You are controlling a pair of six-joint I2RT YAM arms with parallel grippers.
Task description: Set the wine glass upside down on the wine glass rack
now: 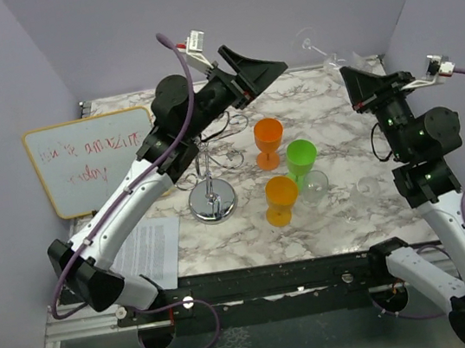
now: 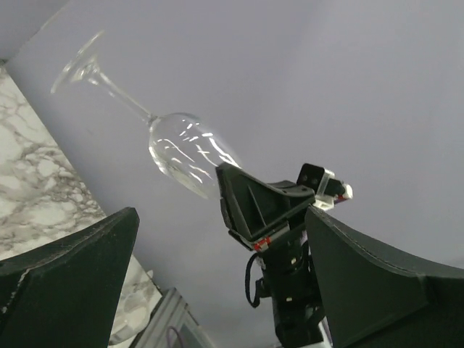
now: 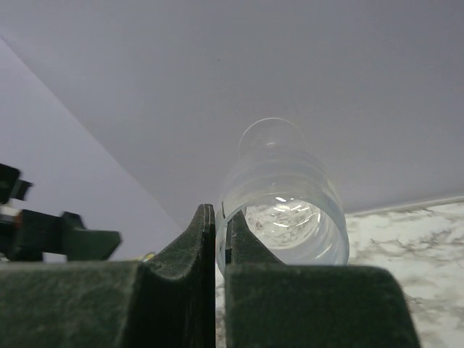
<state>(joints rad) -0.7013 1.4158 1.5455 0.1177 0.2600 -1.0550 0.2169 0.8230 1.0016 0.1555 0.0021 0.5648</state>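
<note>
Nearest you, both arms rise from the near edge of the marble table (image 1: 242,238), past the chrome rack (image 1: 213,201) standing left of centre, near three plastic cups (image 1: 302,159). Beyond it the left gripper (image 1: 256,65) hangs in the air, jaws spread wide and empty. Farthest off, the right gripper (image 3: 220,212) pinches the rim of the wine glass (image 2: 185,152), held aloft and tilted, foot toward the back wall. You appear to be mid-carry; next the stem likely needs sliding into a rack loop, bowl down, perhaps after a handover.
</note>
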